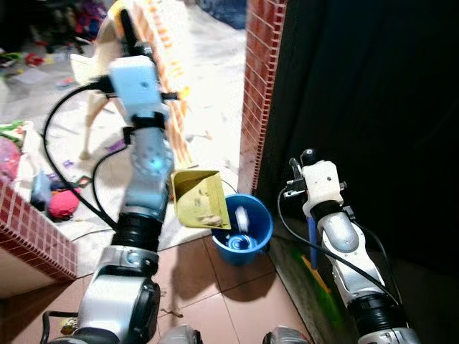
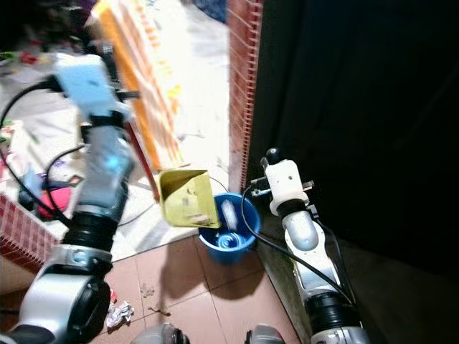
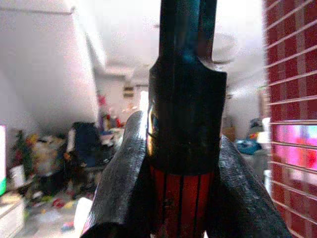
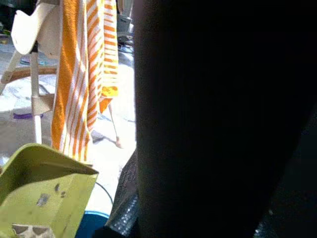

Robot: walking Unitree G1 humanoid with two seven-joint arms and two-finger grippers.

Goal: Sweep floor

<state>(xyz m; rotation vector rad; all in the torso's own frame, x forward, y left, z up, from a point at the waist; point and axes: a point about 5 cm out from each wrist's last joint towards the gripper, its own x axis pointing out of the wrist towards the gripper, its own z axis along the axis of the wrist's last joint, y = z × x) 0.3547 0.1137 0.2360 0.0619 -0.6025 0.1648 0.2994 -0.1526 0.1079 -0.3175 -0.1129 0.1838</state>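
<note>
My left arm is raised, and its gripper [image 3: 181, 136] is shut on the black and red handle [image 3: 181, 198] of a yellow dustpan [image 1: 199, 201]. The pan hangs tilted, mouth down, over a blue bucket [image 1: 264, 233] on the tiled floor, with bits of dirt inside the pan. A white item lies in the bucket. My right gripper [image 1: 297, 170] is low by the dark wall, to the right of the bucket. It is shut on a blue broom handle [image 1: 312, 244] that runs down behind the forearm. In the right wrist view this shaft is a dark column beside one finger [image 4: 126, 201].
A red brick pillar [image 1: 258, 79] rises just behind the bucket, with black wall to its right. A low brick wall [image 1: 36, 233] stands at the left with toys behind it. A chair draped with an orange striped towel [image 1: 168, 64] is ahead. A crumpled scrap [image 2: 118, 313] lies by my feet.
</note>
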